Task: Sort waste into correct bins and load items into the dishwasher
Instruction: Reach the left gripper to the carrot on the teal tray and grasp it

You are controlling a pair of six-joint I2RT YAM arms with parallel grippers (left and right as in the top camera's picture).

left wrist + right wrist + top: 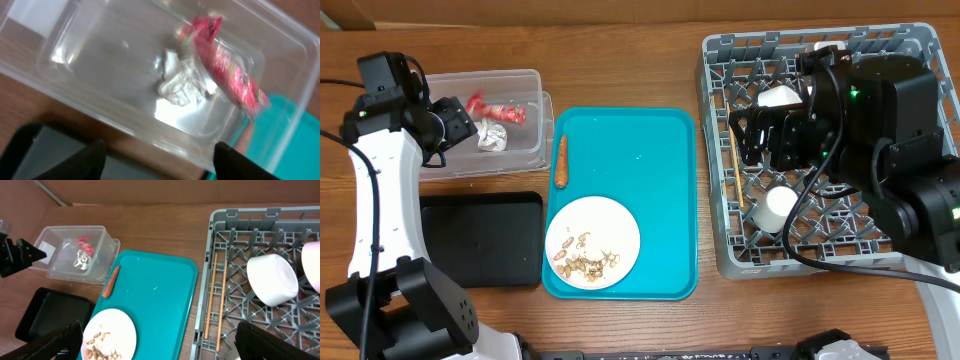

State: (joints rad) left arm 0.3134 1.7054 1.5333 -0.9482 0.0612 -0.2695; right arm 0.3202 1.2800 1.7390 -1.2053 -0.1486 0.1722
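1. The stick (561,161) lies on the left edge of the teal tray (660,130), just beside the tub (480,73). Its long axis runs near-to-far from the robot, barely tilted.
2. The wrapper (496,108) and the wad (493,137) are inside the tub, close together. The wrapper is blurred in the left wrist view.
3. The left gripper (162,160) hangs over the tub, its fingers (95,160) wide apart with nothing between them.
4. From those fingers the stick lies to the robot's right, across the tub wall. I'd judge the left arm much the nearer for it, closing across the stick's short width.
5. The plate (610,215) with crumbs (585,262) sits on the tray's near end, beside the black tray (480,240).
6. The right gripper (767,138) is over the rack (720,200), well apart from the stick, spread wide and empty.
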